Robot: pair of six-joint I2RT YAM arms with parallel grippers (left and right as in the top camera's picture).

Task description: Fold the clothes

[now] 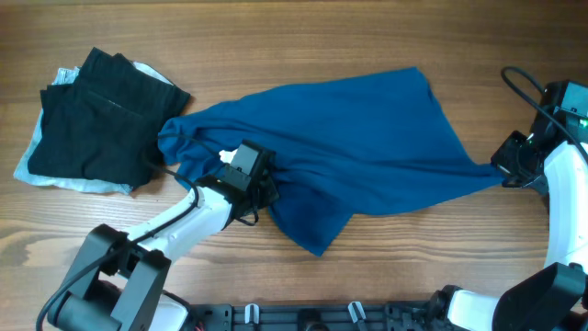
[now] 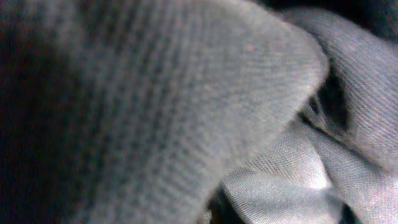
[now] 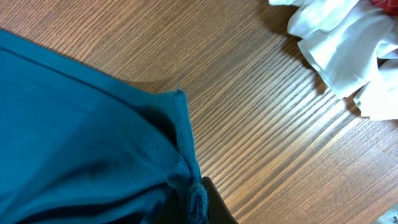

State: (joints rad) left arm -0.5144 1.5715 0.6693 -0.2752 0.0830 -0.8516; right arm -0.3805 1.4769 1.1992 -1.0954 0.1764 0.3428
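The deep-blue garment (image 1: pixel 349 147) lies spread and rumpled across the middle of the table. My left gripper (image 1: pixel 266 189) is sunk into its lower-left folds. The left wrist view shows only close-up cloth (image 2: pixel 186 93), and the jaws are hidden behind it. My right gripper (image 1: pixel 502 171) is shut on the garment's far right corner. In the right wrist view that bunched blue corner (image 3: pixel 189 180) is pinched between my right gripper (image 3: pixel 200 206) jaws, against a dark finger (image 3: pixel 217 208). A black garment (image 1: pixel 101 119) lies folded at the far left on pale blue cloth (image 1: pixel 41 170).
White cloth with a bit of red (image 3: pixel 348 43) lies bunched on the wooden table (image 3: pixel 261 118) beyond the right gripper. The right arm's cable (image 1: pixel 524 87) loops at the right edge. The left arm (image 1: pixel 175 225) crosses the front left of the table.
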